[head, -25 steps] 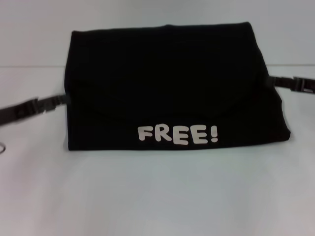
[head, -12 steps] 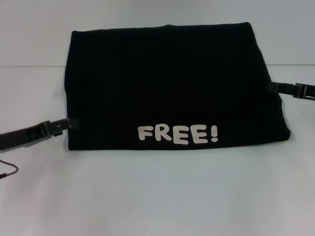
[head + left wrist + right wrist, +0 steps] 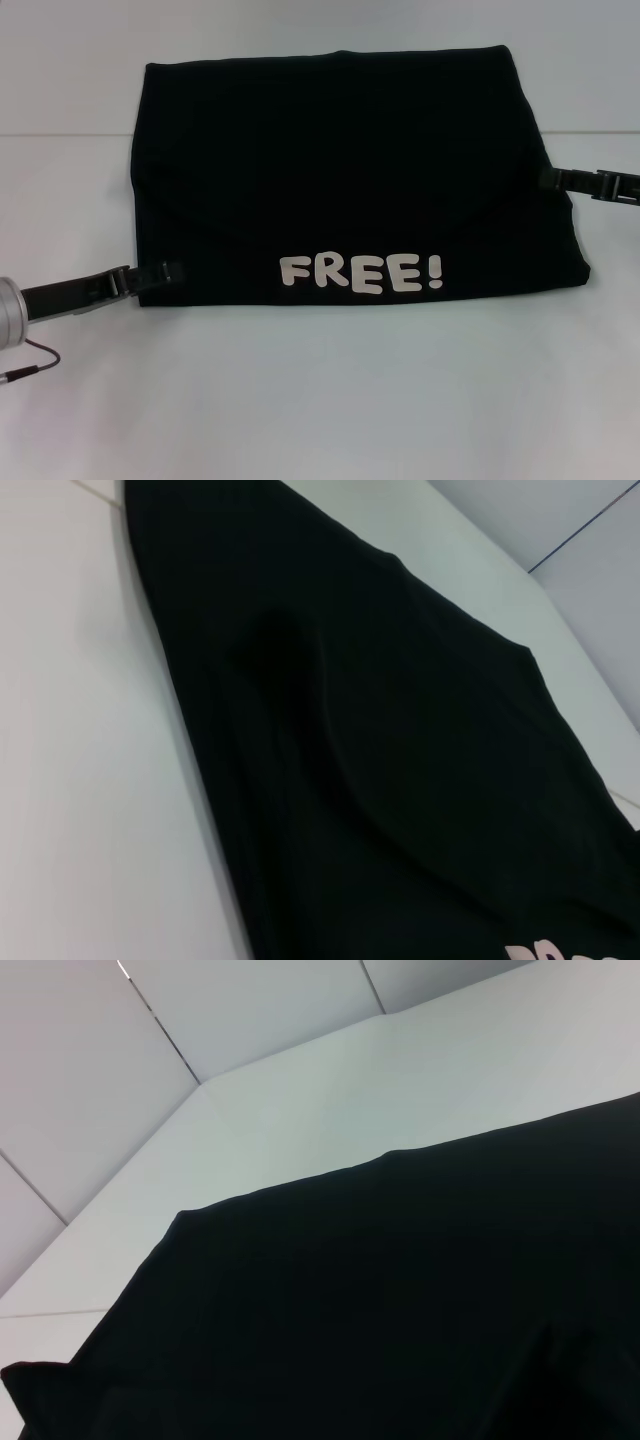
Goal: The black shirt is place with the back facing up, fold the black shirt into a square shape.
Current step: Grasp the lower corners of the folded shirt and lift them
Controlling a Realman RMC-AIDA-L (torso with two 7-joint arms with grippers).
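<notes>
Left gripper [image 3: 165, 272] sits low at the near-left corner of the black shirt [image 3: 340, 160], tips touching or just over the fabric edge; can't tell whether the fingers are apart or pinched (black on black). Right gripper [image 3: 548, 178] is at the shirt's right edge, about mid-height of the fold, tip well above the cloth; can't tell its finger state either.

The left wrist view shows shirt fabric [image 3: 400, 780] with a soft ridge running through it, plus a bit of white lettering at the frame edge. The right wrist view shows the shirt [image 3: 400, 1310] lying flat on the white table [image 3: 420, 1080], no fingers visible.

The shirt lies centred on the table [image 3: 320, 400], already folded into a wide rectangle, with the "FREE!" lettering [image 3: 361, 272] showing on the near flap (so part of the front side is turned up).

Handling guess: light, limp, several layers thick now, will sag and slide apart if pinched through one layer only. Best hold is probably at the side edges or corners, catching all layers together, then carrying one side across to shorten the rectangle toward a square. The smooth table offers little grip, so the stack may drag.
</notes>
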